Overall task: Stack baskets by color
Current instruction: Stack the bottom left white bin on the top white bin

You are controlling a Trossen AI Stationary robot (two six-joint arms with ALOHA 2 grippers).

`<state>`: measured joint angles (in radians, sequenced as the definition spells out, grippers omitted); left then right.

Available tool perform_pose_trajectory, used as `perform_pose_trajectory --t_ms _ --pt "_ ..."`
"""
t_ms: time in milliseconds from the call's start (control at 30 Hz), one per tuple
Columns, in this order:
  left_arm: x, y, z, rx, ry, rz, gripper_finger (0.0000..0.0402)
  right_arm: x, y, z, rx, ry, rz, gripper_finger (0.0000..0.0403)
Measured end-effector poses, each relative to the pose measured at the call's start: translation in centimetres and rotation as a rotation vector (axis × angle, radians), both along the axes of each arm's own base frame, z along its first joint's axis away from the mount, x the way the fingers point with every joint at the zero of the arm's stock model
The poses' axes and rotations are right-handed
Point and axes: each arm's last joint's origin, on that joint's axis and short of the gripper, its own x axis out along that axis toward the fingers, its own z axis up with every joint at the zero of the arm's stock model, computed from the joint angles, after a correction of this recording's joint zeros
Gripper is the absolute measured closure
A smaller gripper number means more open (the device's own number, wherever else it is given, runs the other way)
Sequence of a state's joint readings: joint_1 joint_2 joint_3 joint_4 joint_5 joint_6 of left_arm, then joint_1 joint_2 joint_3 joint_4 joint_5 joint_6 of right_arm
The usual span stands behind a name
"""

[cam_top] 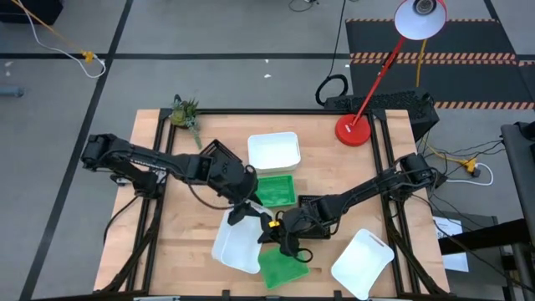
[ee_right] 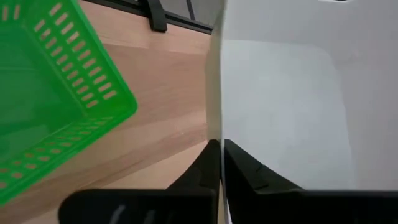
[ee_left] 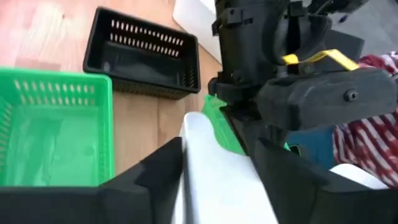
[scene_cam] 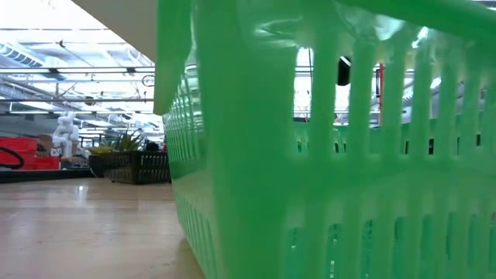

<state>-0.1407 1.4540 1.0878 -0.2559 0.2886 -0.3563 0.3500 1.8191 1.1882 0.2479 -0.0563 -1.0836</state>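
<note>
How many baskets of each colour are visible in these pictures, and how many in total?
white baskets: 3
green baskets: 2
black baskets: 2
Total: 7 visible. Any others nested inside these or hidden under the arms cannot be counted.
</note>
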Motion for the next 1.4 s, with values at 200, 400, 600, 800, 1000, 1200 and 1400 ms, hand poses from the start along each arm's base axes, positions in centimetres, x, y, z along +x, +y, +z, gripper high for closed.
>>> perform_pose_trajectory --t_ms 200,400,600,800,1000,1200,1400 --pt "0.3 -0.4 0.5 0.016 -0.077 -0.018 0.0119 0.0 0.0 0.0 0.006 0.001 -0.005 0.0402" --pt "0.5 -0.4 0.9 0.082 -0.157 -0.050 0.0048 0.0 0.1 0.3 0.046 -0.006 -0.021 0.0402" --pt "0.4 0.4 0.4 0.219 -0.141 -0.057 0.0015 0.0 0.0 0.1 0.066 0.019 -0.040 0.0402" --pt "0.0 1.3 1.1 0.315 -0.198 -0.086 0.0032 0.1 -0.1 0.1 0.070 0.021 -0.081 0.0402" --pt "-1.6 1.9 3.2 0.352 -0.260 -0.048 0.0055 0.1 -0.4 0.5 0.072 0.007 -0.115 0.0403" --pt "-4.3 2.7 6.1 0.461 -0.315 0.145 0.0083 0.0 -0.9 0.8 0.139 0.043 -0.149 0.0403" --pt "-6.9 3.1 7.9 0.488 -0.339 0.222 0.0111 0.1 -1.9 0.6 0.203 0.096 -0.272 0.0403"
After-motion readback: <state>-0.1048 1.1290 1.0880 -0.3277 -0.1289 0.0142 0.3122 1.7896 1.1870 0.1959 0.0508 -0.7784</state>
